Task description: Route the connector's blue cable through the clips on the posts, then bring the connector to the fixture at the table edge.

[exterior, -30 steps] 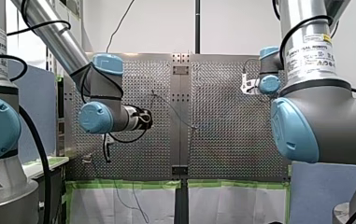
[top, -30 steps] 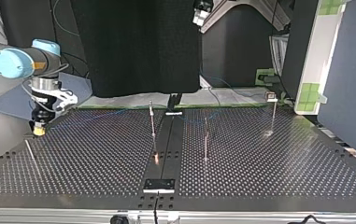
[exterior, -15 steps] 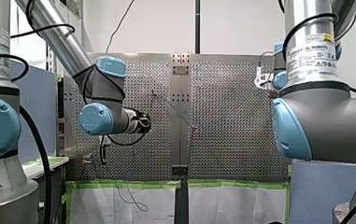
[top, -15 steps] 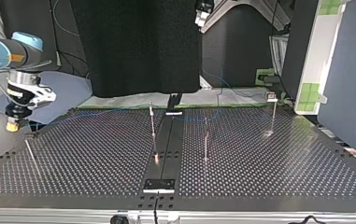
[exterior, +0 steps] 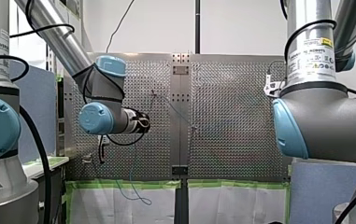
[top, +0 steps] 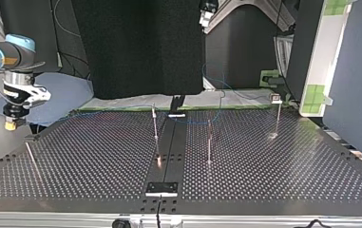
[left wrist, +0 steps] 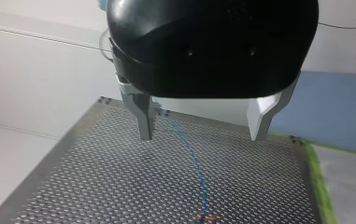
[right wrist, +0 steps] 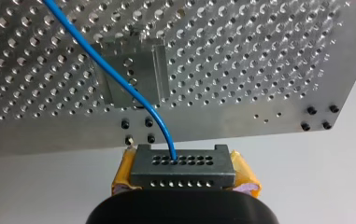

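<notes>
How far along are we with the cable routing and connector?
Looks done: the blue cable runs past the posts in the top view, though clip seating is too small to confirm. In hand: my right gripper grips the connector. Remaining: bring it to the fixture. My left gripper is open, empty.

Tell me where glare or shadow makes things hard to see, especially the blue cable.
Right wrist view: even light, the blue cable stands out against the table down to the connector. Top view: bright glints on the table beside the posts; the cable is faint there. Left wrist view: the housing above the jaws is dark.
</notes>
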